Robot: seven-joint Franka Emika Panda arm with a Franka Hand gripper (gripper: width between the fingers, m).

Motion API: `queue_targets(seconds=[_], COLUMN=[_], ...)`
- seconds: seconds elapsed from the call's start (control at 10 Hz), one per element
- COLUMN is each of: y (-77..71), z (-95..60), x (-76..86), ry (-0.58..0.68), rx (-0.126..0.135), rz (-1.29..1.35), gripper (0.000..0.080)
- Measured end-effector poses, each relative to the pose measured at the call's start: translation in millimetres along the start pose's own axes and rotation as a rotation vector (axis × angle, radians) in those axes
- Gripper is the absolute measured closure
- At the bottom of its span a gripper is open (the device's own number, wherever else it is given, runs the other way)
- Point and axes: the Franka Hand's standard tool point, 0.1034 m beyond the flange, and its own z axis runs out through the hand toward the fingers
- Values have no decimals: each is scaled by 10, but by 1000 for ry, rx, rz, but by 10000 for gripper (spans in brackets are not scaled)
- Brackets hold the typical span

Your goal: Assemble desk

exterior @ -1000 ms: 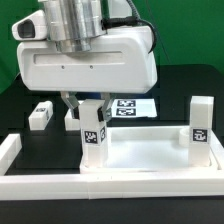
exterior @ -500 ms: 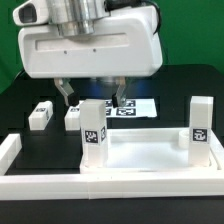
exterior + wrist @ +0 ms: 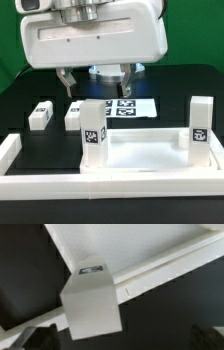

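The white desk tabletop (image 3: 143,152) lies at the front of the black table. Two legs stand upright in it, one at the exterior view's left corner (image 3: 92,135) and one at the right (image 3: 200,130). Two loose legs (image 3: 40,115) (image 3: 72,116) lie behind on the left. My gripper (image 3: 97,80) hangs open above the left upright leg, touching nothing. In the wrist view that leg (image 3: 95,303) rises toward the camera from the tabletop (image 3: 135,241), between my spread gripper (image 3: 122,341) fingers (image 3: 38,337).
The marker board (image 3: 130,106) lies flat behind the tabletop. A long white border bar (image 3: 100,186) runs along the front, and another (image 3: 8,150) sits at the exterior view's left. Green backdrop behind the table.
The jaws opened off the left upright leg and the gripper rose straight up above it. The leg stays standing in its corner.
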Motion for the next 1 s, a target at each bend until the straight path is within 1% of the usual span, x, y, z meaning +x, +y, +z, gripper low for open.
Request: queue_targets(seconds=[0.2, 0.4, 0.5, 0.6, 0.7, 0.8, 1.0], y=[8, 103, 62, -10, -97, -179, -145], z=[-3, -37, -14, 31, 77, 88, 88], x=[-19, -265, -366, -502, -569, -565, -554], ry=[-2, -30, -31, -22, -3, 22, 21], rx=[1, -2, 8, 41, 64, 74, 73], rz=[35, 238, 355, 458, 537, 549, 530], gripper=[150, 150, 150, 150, 150, 150, 150])
